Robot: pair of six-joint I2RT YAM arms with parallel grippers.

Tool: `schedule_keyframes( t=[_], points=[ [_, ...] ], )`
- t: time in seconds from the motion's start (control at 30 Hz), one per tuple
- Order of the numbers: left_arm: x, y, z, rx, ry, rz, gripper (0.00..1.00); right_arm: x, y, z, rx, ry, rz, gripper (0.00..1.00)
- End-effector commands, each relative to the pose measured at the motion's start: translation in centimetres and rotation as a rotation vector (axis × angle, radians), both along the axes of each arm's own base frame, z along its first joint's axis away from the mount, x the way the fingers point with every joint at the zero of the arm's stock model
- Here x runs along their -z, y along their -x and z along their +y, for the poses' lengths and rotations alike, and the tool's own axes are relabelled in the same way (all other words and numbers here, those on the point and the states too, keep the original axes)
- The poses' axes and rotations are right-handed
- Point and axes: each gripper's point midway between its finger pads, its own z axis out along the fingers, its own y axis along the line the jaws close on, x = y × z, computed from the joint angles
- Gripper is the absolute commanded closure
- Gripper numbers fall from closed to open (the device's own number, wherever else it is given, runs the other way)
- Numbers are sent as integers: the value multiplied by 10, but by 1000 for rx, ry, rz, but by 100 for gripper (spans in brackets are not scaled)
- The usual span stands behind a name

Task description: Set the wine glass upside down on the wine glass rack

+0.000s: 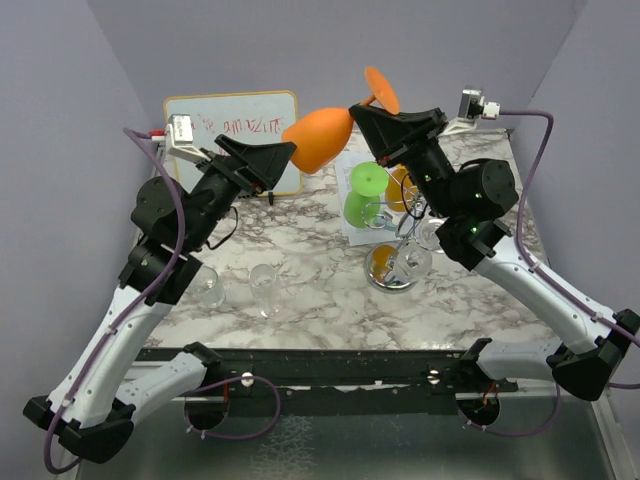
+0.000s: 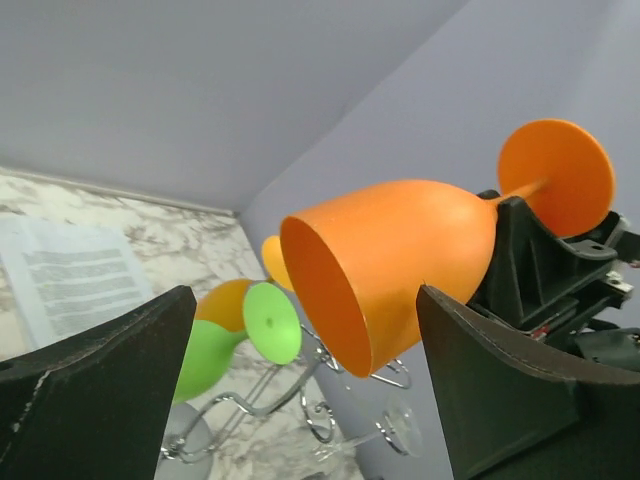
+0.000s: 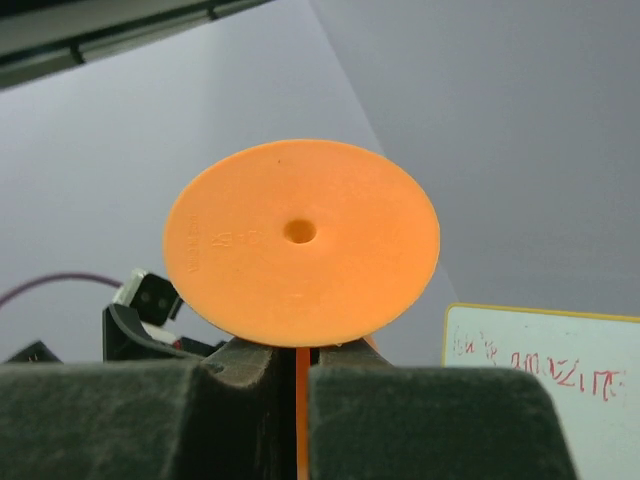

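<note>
From above, the orange glass (image 1: 320,138) is up in the air. It lies on its side over the back of the surface (image 1: 310,270). The right claw (image 1: 362,108) pinches its thin stem, just below the round foot. The left claw (image 1: 282,155) is next to the bowl with its jaws spread wide. The rack (image 1: 390,272) stands lower down, under the right arm. A green glass (image 1: 362,192) already hangs on it. So the orange glass is lifted, but it is not on the rack yet. I think it has to be tipped mouth down, brought over a free arm of the rack and slid in. The right arm covers much of the rack, so I cannot see which spot is free.

From the left wrist, the open mouth of the bowl faces this camera. It sits between the two spread fingers (image 2: 100,390). They seem to be apart from the bowl, but I cannot tell for sure. Behind the bowl, the right claw holds the stem. The curly wires of the rack (image 2: 280,395) show low down. They end just above the bottom edge.

From the right wrist, the flat foot (image 3: 300,240) fills the middle. The fingers (image 3: 420,420) are pressed nearly together, with the orange stem between them. The bowl and the rack are hidden here.
</note>
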Motion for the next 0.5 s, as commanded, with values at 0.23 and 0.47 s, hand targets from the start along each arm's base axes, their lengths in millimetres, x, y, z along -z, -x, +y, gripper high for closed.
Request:
schedule_keyframes(
  t=[0.23, 0.47],
  points=[
    [-33, 35, 61, -203, -280, -80, 2, 24, 38, 50, -129, 448, -440, 99],
    [-49, 61, 7, 129, -140, -133, 2, 42, 43, 58, -125, 526, -584, 99]
  ],
)
